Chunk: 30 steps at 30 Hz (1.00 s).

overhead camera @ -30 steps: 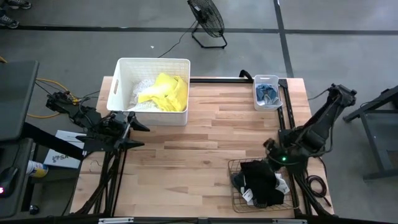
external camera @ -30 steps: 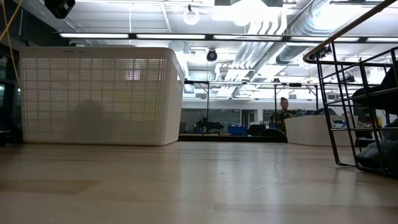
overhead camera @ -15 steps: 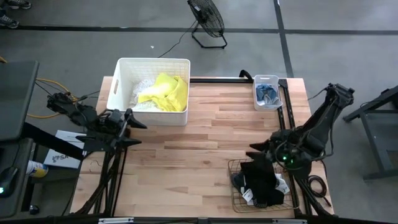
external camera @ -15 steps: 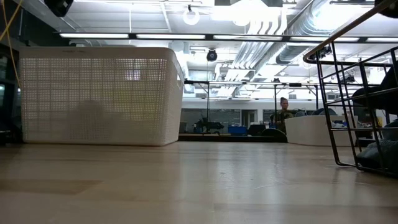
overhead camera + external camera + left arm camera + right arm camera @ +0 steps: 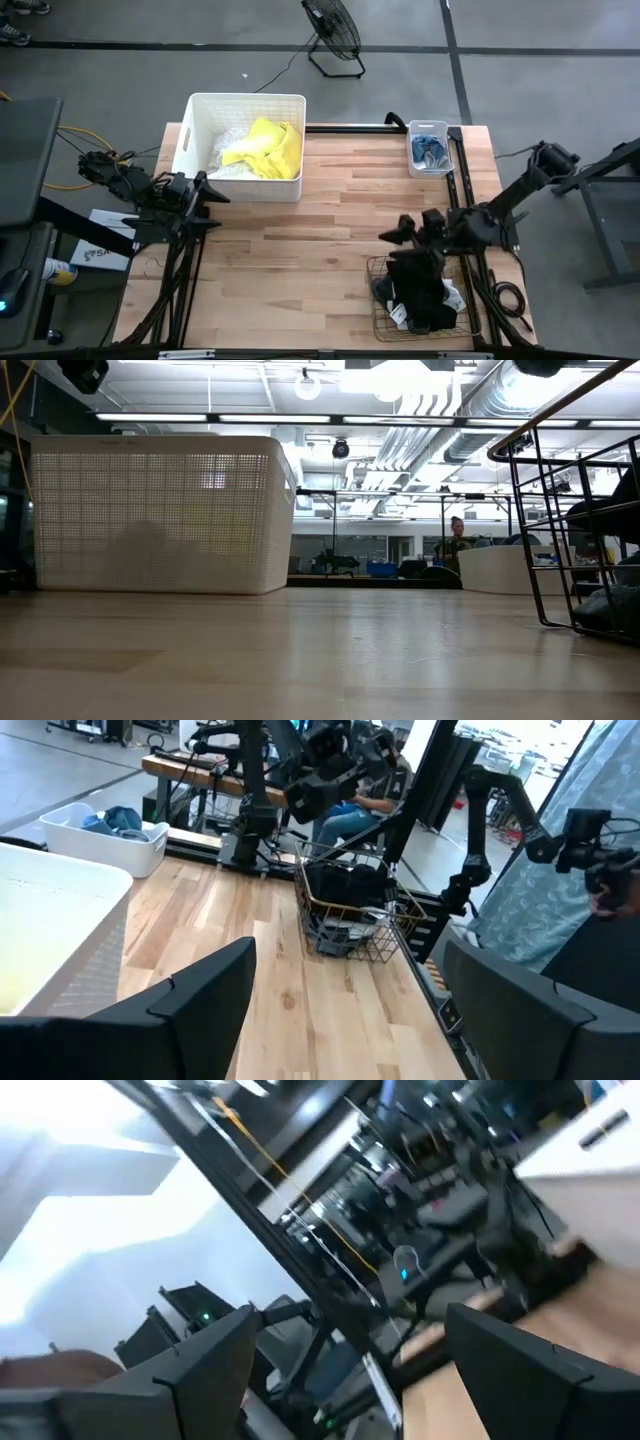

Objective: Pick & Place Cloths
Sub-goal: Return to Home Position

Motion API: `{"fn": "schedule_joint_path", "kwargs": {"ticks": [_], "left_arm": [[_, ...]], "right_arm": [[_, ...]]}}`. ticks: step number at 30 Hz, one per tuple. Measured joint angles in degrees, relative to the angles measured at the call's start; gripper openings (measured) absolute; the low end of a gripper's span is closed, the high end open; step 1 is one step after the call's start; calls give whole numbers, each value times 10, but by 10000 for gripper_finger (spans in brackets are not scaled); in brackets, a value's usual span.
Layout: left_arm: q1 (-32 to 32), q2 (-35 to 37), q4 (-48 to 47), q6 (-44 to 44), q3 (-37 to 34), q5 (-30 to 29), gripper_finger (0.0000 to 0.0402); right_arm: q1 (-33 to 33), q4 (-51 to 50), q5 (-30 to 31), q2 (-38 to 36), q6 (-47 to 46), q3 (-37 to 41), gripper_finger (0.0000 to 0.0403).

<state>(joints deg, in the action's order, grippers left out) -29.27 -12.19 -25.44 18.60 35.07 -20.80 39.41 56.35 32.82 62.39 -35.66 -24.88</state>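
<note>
- High view: the right gripper hangs just off the corner of the wire basket that faces the white tub. The black cloths are heaped inside the basket. The yellow cloth and a white cloth sit in the tub, well apart from the basket, and grey-blue socks fill a small bin beyond it. The left gripper waits far from the basket, beside the tub.
- Low view: the basket holds dark cloth; neither gripper's fingers show here.
- Left wrist view: the left gripper is wide open and empty, and looks across at the basket.
- Right wrist view: the right gripper is spread wide and holds nothing.
- Going home cleanly probably means lifting the right arm away from the basket's wires before it folds back. The fingers should stay open, so that no cloth trails out (a snagged hem would drag the basket).
- A second ago the right gripper pointed down at the basket's rim; it has since swung out level, away from the basket. The left arm has drawn slightly farther from the basket. The cloths have not moved.
</note>
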Motion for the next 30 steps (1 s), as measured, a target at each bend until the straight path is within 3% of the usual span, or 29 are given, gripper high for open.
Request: {"fn": "schedule_joint_path", "kwargs": {"ticks": [4, 7, 12, 17, 23, 30], "left_arm": [[0, 1, -1, -4, 0, -15, 319], [0, 1, -1, -8, 0, -28, 319], [0, 1, -1, -14, 0, -42, 319], [0, 1, 0, -9, 0, -74, 319], [0, 1, 10, -3, -5, -112, 319], [0, 25, 105, -3, -76, -129, 319]], "right_arm": [[-65, 10, -84, -6, 55, 3, 314], [-122, 9, -191, -10, 96, 3, 314], [-216, -27, -312, -33, 106, 3, 314], [-267, -176, -301, -96, 89, 3, 314], [-267, -306, -242, -214, 134, 4, 314], [-265, -227, -263, -324, 171, 93, 314]]}}
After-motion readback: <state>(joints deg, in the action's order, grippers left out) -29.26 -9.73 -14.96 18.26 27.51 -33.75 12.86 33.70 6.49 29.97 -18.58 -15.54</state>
